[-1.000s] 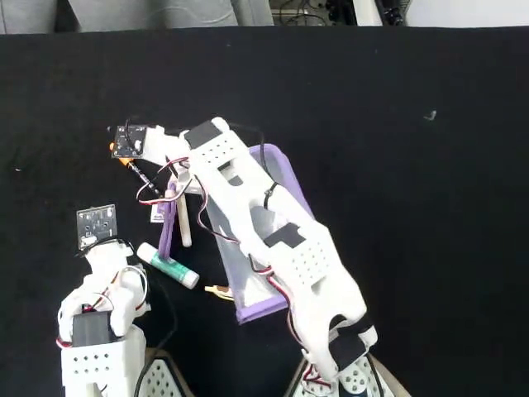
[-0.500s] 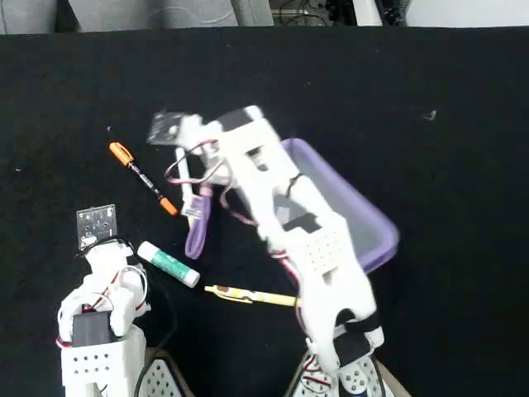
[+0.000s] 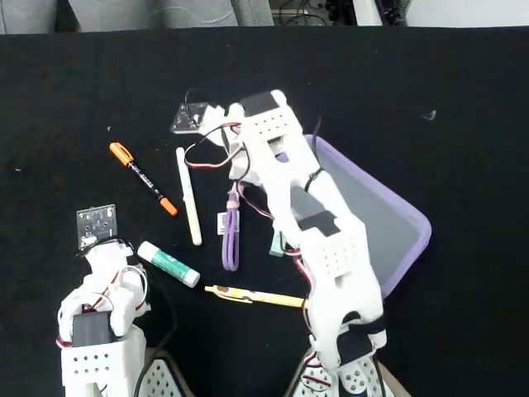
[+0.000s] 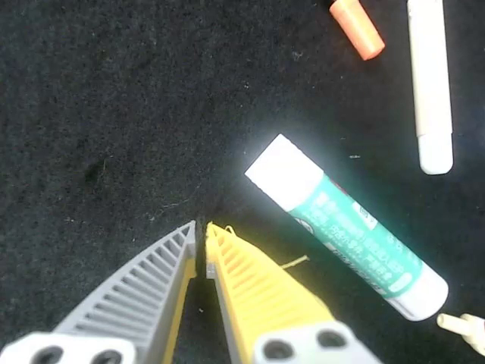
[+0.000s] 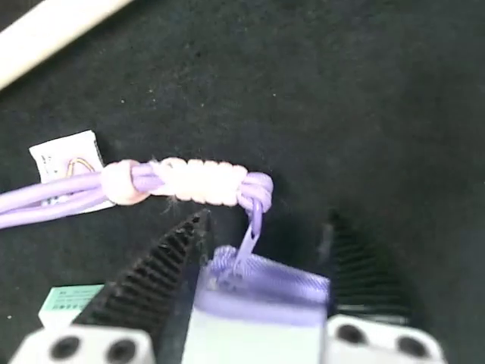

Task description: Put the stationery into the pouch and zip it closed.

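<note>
Around one purple corner of the pouch, the right jaws stand open, with the zip pull poking out just past their tips. A braided purple wrist strap hangs from that pull and trails away from the jaws across the black tabletop, a small white label lying against it. Behind the jaws, the rest of the pouch lies flat under the right arm, its clear face edged in purple. I cannot tell from here how far the zip is open.

The left jaws are together with nothing between them, hanging low over bare tabletop. Just off their tips lies a green glue stick with white ends. Farther out from them lie a white pen and the orange end of a marker. Off to one side of them the pale tip of a yellow pen peeks in.

From above, all five pieces lie loose between the two arms: the marker, the white pen, the glue stick, the yellow pen and a small green-and-white eraser.

Judging by this, the task is barely begun. The pouch looks empty, and every piece must yet go in before the zip is drawn shut.
</note>
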Robot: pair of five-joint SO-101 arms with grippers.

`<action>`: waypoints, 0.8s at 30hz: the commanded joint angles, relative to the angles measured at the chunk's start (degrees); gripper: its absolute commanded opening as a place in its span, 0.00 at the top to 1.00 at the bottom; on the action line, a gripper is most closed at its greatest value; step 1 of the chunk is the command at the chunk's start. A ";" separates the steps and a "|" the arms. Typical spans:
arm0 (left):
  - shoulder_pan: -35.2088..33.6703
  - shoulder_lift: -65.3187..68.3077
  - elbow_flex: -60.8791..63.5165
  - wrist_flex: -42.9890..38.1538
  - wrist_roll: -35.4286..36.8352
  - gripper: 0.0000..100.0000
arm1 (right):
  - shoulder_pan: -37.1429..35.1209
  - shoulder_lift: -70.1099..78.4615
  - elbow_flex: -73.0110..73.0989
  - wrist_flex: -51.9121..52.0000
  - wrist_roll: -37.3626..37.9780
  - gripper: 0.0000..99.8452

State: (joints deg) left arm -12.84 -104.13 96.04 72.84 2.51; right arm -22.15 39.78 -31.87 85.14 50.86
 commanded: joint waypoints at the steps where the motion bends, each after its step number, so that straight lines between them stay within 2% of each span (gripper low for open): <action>1: 0.22 -0.26 1.36 0.26 0.00 0.97 | -1.23 -5.58 -1.63 1.14 -0.35 0.71; 4: 0.22 -0.26 1.36 0.26 0.00 0.97 | -1.23 -6.55 -1.63 1.05 -8.79 0.71; 10: 0.22 -0.26 1.36 0.26 0.00 0.97 | -4.40 -7.69 -1.63 2.99 -36.66 0.71; 15: 0.22 -0.26 1.36 0.26 0.00 0.97 | -9.58 -8.13 -1.63 5.10 -55.03 0.71; 21: 0.22 -0.26 1.36 0.26 0.00 0.97 | -11.25 -7.16 -1.27 5.10 -72.53 0.71; 24: 0.22 -0.26 1.36 0.26 0.00 0.97 | -9.58 -5.93 -1.19 5.01 -76.57 0.71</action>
State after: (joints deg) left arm -12.84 -104.13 96.04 72.84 2.51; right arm -32.70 37.67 -31.87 89.80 -21.41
